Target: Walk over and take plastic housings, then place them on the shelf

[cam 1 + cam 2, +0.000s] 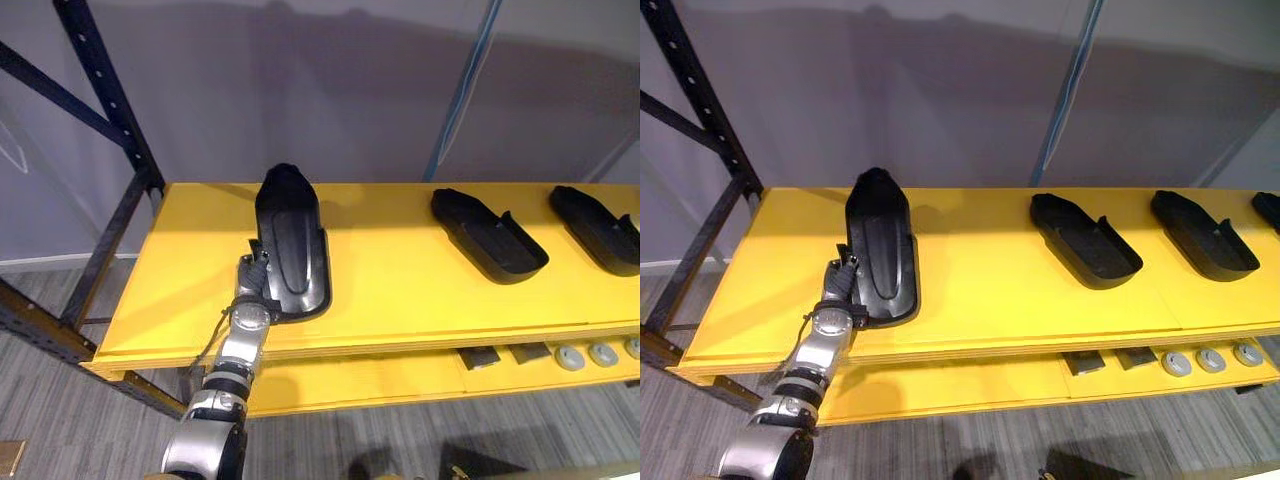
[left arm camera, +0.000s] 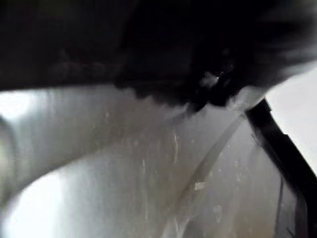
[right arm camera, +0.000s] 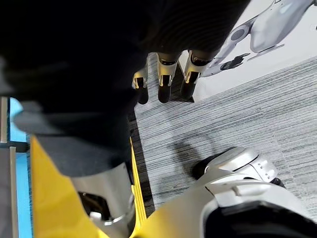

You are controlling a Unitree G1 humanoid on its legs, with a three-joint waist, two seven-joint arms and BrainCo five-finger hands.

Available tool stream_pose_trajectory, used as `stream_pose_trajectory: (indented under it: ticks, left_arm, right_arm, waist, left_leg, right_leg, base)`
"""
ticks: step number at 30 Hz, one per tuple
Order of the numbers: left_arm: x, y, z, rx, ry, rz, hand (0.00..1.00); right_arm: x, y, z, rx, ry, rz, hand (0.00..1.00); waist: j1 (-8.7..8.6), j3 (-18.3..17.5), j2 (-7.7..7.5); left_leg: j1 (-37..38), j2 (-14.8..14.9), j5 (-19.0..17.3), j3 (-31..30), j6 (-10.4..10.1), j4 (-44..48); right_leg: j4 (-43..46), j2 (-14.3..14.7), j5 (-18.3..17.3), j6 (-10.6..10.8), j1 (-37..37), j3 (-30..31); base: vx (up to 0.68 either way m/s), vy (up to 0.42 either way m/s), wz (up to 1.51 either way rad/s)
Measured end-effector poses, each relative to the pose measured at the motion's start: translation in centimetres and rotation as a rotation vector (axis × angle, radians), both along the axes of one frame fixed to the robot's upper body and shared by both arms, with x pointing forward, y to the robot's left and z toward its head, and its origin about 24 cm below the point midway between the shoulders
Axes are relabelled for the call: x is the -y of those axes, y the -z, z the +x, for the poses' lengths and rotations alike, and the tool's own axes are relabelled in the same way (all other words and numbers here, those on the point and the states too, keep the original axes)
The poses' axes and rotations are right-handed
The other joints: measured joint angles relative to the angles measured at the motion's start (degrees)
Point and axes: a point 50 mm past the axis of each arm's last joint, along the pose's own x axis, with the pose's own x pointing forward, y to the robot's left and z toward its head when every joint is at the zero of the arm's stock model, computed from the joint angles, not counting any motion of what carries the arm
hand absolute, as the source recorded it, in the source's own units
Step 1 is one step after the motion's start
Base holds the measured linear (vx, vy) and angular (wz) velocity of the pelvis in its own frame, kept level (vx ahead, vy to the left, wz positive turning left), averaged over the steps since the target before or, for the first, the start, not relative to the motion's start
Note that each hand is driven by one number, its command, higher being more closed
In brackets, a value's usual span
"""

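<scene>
Housing [image 1: 290,240] held just over shelf [image 1: 400,290], extending the row of housings [image 1: 488,238] leftward — left hand [image 1: 255,276] at its near end, grip hidden; right hand [image 3: 165,74] hangs slack.

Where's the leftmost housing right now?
In the eye views the leftmost housing is held over the left part of the yellow shelf, near end at the front edge by the left hand; the next housing lies apart to its right.

— The housing [image 1: 290,245]?
— Black plastic, smooth, slightly glossy.
— And the shelf [image 1: 400,290]?
— Smooth yellow board, satin; its frame [image 1: 108,90] dark matt metal. The floor [image 3: 223,114] looks like ribbed grey carpet.
</scene>
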Motion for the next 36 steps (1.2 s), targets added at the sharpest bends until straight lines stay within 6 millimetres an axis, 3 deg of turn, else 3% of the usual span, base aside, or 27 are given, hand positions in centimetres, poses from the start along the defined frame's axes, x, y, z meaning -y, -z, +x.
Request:
stream_pose_trajectory:
  ticks: [3, 12, 21, 27, 31, 32, 36]
  left_arm:
    - [-0.6, -0.4, 0.3, -0.001, -0.004, 0.016, 0.0]
    - [-0.3, -1.2, 1.0, 0.015, 0.008, -0.006, 0.0]
    - [0.8, -2.7, 0.4, 0.128, -0.021, -0.058, 0.0]
    - [2.0, -5.2, -1.3, 0.301, -0.028, -0.109, 0.0]
    - [3.5, -8.1, -2.5, 0.451, 0.026, -0.135, 0.0]
    - [4.3, -9.2, -3.3, 0.52, 0.065, -0.143, 0.0]
    - [6.6, -10.3, -6.3, 0.641, 0.202, -0.145, 0.0]
  right_arm:
    - [0.0, 0.0, 0.3, 0.007, -0.005, 0.001, 0.0]
    - [-0.3, 0.0, 0.3, 0.004, -0.018, 0.005, 0.0]
    - [-0.3, -0.1, 0.6, 0.016, -0.019, 0.004, 0.0]
    - [-0.3, -0.1, 0.6, 0.014, -0.017, 0.001, 0.0]
    - [-0.2, -0.1, 0.3, 0.008, -0.01, -0.007, 0.0]
    - [-0.1, 0.0, -0.1, 0.004, 0.003, -0.006, 0.0]
    - [0.0, 0.0, -0.4, 0.004, 0.021, -0.002, 0.0]
  waist:
    - [-1.1, 0.18, -0.03]
    - [-1.2, 1.45, -1.03]
    - [-1.12, 2.48, -1.0]
    - [-0.09, 2.71, -1.07]
    - [1.08, 2.71, -1.07]
    - [1.94, 2.72, -1.07]
    - [2.67, 2.69, -1.03]
  left_leg:
    - [0.4, 0.24, -0.23, 0.12, -0.28, 0.0]
    - [1.22, 0.11, -0.82, 1.09, -0.27, 0.0]
    - [0.93, 0.2, -0.81, -0.16, -0.26, 0.0]
    - [0.87, 0.27, -0.78, -1.27, -0.23, 0.01]
    - [0.91, 0.38, -0.69, -2.06, -0.1, -0.01]
    - [1.0, 0.38, -0.69, -2.12, -0.1, -0.12]
    - [1.6, 0.44, -0.7, -2.71, -0.11, -0.24]
  right_leg:
    - [-0.39, 0.23, 0.11, -0.17, 0.44, 0.13]
    - [-0.96, 0.17, 0.22, -0.24, 0.97, 1.24]
    - [-1.19, 0.07, 0.22, -0.22, 1.46, -0.14]
    - [-1.03, -0.07, 0.21, -0.24, 1.94, -0.29]
    - [-0.09, -0.03, 0.13, -0.13, 2.1, -0.1]
    - [0.24, -0.13, -0.22, 0.24, 2.16, -0.01]
    - [2.19, -0.19, -1.71, 0.55, 2.2, -0.03]
  base:
    - [0.03, 0.012, -0.04]
    - [-0.03, 0.017, -0.06]
    - [0.0, 0.003, 0.06]
    - [-0.01, 0.013, 0.1]
    - [-0.04, 0.019, 0.1]
    - [-0.05, 0.006, 0.03]
    - [-0.03, 0.006, 0.08]
